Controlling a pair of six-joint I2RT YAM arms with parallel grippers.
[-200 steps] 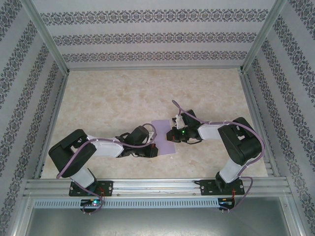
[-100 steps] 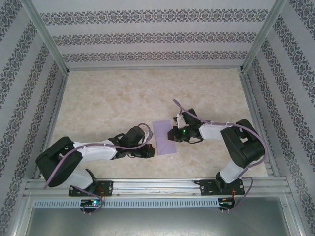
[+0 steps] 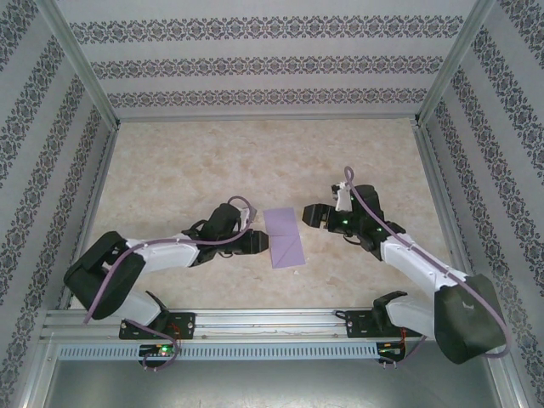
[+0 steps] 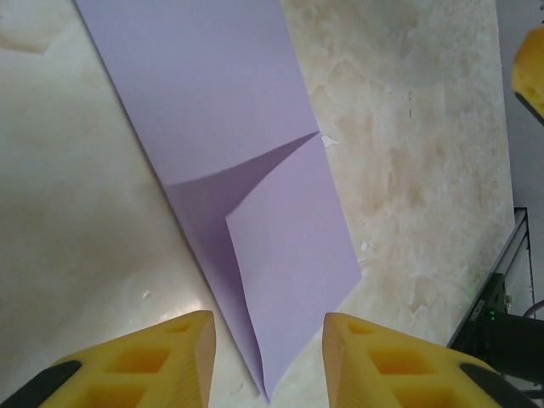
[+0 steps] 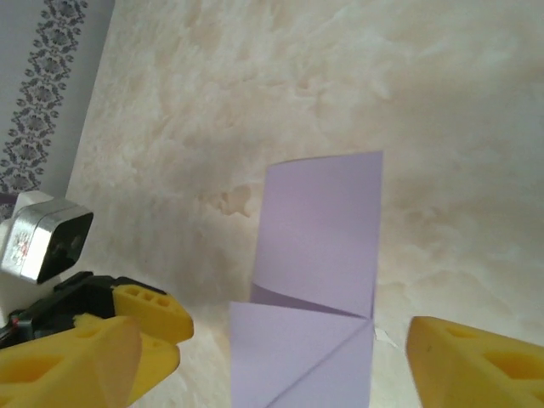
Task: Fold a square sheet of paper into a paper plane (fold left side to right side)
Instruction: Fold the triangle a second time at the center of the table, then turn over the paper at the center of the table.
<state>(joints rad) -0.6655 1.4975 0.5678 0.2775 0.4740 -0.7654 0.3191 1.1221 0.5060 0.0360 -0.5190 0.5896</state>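
At the middle of the beige marbled tabletop point(image 3: 187, 170), seen from above, lies the thin matte lilac sheet of paper point(image 3: 283, 238). It shows as a narrow upright strip rather than a full square, with a faint line across its middle and a near half that slants a little to the right. The left gripper point(image 3: 260, 242) sits just beside the strip's left edge, and the right gripper point(image 3: 313, 215) is near its far right corner. At this size I cannot tell whether either touches the paper, nor tell the folded layers apart.

In the left wrist view the sheet of paper point(image 4: 212, 102) lies on the tabletop point(image 4: 408, 127) and runs out past the top edge, so its far end is cut off. A folded-over flap point(image 4: 293, 255) covers its near part, throwing a darker shadow beside it and tapering to a point at the bottom. That point lies between the left gripper's point(image 4: 268, 336) yellow foam fingers point(image 4: 144, 357), which stand spread with nothing pinched.

In the right wrist view the sheet of paper point(image 5: 323, 212) has a plain rectangular far part. Its near part, crossed by diagonal creases, is cut off by the bottom edge. The right gripper point(image 5: 272, 348) has its yellow fingers point(image 5: 76, 357) wide apart at the lower corners, holding nothing. The left gripper point(image 5: 149, 316) sits left of the paper, apart from it.
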